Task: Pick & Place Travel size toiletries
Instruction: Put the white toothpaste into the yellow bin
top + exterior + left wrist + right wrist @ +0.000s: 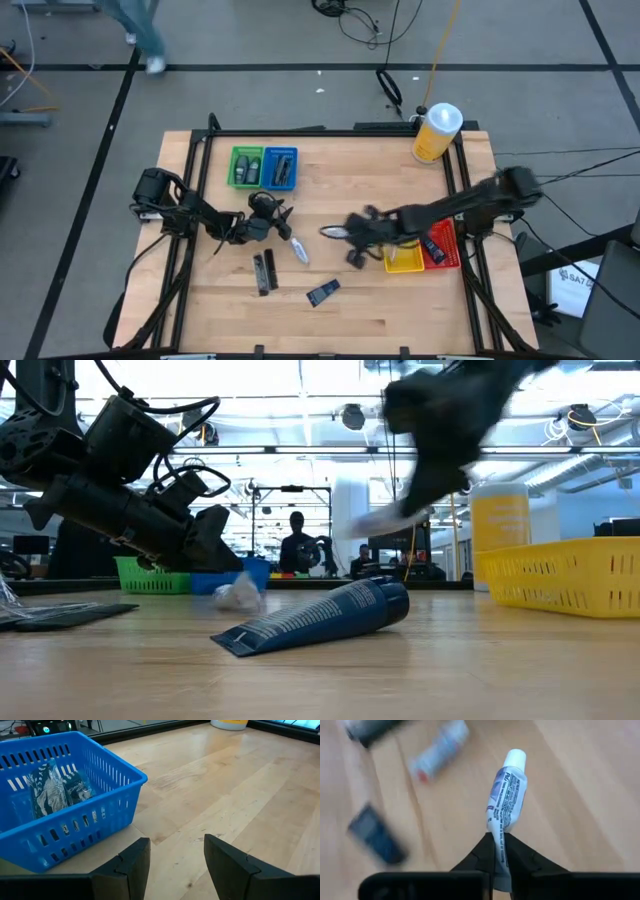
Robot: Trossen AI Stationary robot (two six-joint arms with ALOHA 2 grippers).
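Observation:
My right gripper (347,233) is above the table's middle, shut on a small white tube with a white cap (506,790). The tube also shows in the low view (375,520). My left gripper (175,845) is open and empty near the blue tray (60,800), low over the table; it also shows in the high view (280,214). A white-silver mini tube (297,249), flat dark packets (264,271) and a dark tube (323,292) lie flat on the table. The dark tube lies nearest in the low view (320,617). My right gripper pinches the white tube's flat crimped end (496,831) between its two fingers. The tube runs on straight beyond the fingertips, cap end away from the gripper, toward the table's left. In the low view it is lifted clear of the table.
The green tray (246,166) and blue tray (282,168) stand at the far left, both with items inside. The yellow tray (404,262) and red tray (441,244) are at the right under my right arm. A large yellow bottle (436,133) stands at the far right corner.

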